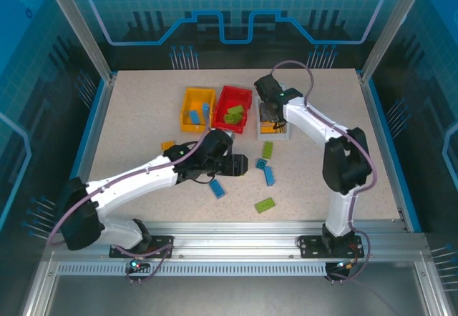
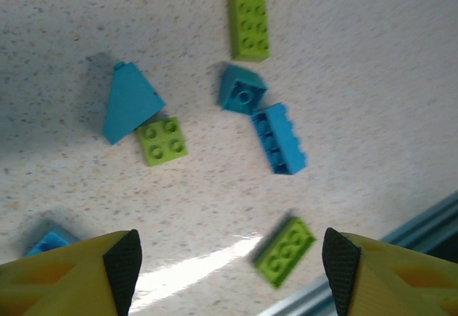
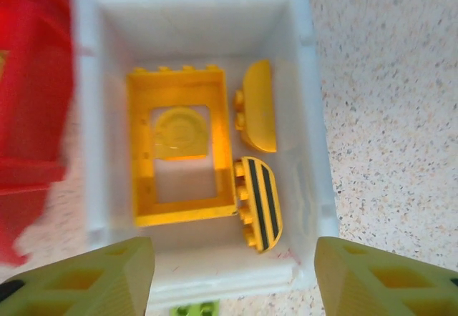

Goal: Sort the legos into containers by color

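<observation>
- Looking down from the top camera, I see 3 bins side by side on the far half of the table [image 1: 136,109]: the yellow-orange bin [image 1: 187,100], the red bin [image 1: 230,94] and the white bin [image 1: 284,135].
- Blue bricks [image 1: 194,117] lie in the yellow-orange bin and green bricks [image 1: 232,116] in the red bin.
- My right gripper [image 3: 232,280] hangs directly over the white bin, its jaws apart with nothing between them.
- Through the right wrist camera I see 4 yellow pieces on the white bin's floor: a yellow frame piece [image 3: 141,148], a rounded piece inside it, a plain curved piece [image 3: 259,105] and a black-striped curved piece [image 3: 260,203]. The 2 curved ones sit just beside the frame.
- My left gripper [image 2: 232,266] hovers above loose legos near the table's middle, jaws wide and empty.
- Below it I count a long green brick [image 2: 249,23], a blue sloped brick [image 2: 129,103] just beside a small green brick [image 2: 162,141], a blue square brick [image 2: 242,89] just beside a long blue brick [image 2: 279,139], and a blurred green brick [image 2: 284,250].
- 1 orange brick [image 1: 168,145] lies alone on the table, near the yellow-orange bin.
</observation>
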Motion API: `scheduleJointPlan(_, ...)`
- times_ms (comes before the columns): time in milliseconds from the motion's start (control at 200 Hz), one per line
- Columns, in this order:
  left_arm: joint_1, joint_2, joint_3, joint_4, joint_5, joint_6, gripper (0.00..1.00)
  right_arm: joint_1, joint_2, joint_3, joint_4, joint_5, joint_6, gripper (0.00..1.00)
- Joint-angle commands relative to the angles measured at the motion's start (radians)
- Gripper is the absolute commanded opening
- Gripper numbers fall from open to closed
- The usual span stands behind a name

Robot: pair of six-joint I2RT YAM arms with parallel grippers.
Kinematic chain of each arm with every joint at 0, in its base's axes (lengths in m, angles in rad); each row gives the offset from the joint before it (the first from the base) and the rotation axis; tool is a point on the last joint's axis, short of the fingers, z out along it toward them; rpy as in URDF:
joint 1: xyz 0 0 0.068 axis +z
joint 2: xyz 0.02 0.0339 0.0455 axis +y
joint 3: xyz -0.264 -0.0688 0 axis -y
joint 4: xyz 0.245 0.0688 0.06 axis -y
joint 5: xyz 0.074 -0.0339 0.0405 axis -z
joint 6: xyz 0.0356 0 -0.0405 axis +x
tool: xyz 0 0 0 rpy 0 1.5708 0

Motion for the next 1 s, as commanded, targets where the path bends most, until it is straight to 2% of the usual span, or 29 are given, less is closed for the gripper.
scheduleJointPlan(0,-0.005,0.110,0.088,-0.122,-0.100,0.114,0.75,0.055,-0.195,-0.089,0.026,0.022,0.002,0.66)
scheduleJointPlan(60,0.013,0.177,0.130,-0.164,-0.118,0.118,0.77,0.068,-0.288,-0.188,0.074,-0.019,0.012,0.70)
scheduleJointPlan(130,0.042,0.241,0.168,-0.182,-0.082,0.080,0.79,0.076,-0.399,-0.311,0.149,-0.106,0.016,0.74)
scheduleJointPlan(145,0.047,0.256,0.176,-0.182,-0.076,0.069,0.87,0.076,-0.421,-0.337,0.164,-0.127,0.017,0.75)
scheduleJointPlan(180,0.052,0.284,0.196,-0.191,-0.078,0.041,0.95,0.079,-0.465,-0.387,0.186,-0.163,0.018,0.77)
scheduleJointPlan(245,0.055,0.338,0.240,-0.218,-0.085,-0.022,0.99,0.079,-0.555,-0.489,0.228,-0.245,0.015,0.79)
scheduleJointPlan(340,0.054,0.405,0.296,-0.261,-0.091,-0.153,0.99,0.077,-0.655,-0.575,0.231,-0.309,0.009,0.81)
scheduleJointPlan(475,0.061,0.474,0.359,-0.302,-0.081,-0.331,0.97,0.073,-0.762,-0.634,0.188,-0.321,0.003,0.81)
scheduleJointPlan(615,0.068,0.523,0.395,-0.298,-0.063,-0.436,0.93,0.060,-0.825,-0.657,0.157,-0.326,0.003,0.82)
scheduleJointPlan(785,0.093,0.556,0.407,-0.300,-0.076,-0.476,0.89,0.059,-0.883,-0.680,0.169,-0.376,-0.004,0.82)
scheduleJointPlan(995,0.118,0.608,0.429,-0.280,-0.037,-0.473,0.80,0.059,-0.927,-0.689,0.177,-0.412,-0.005,0.82)
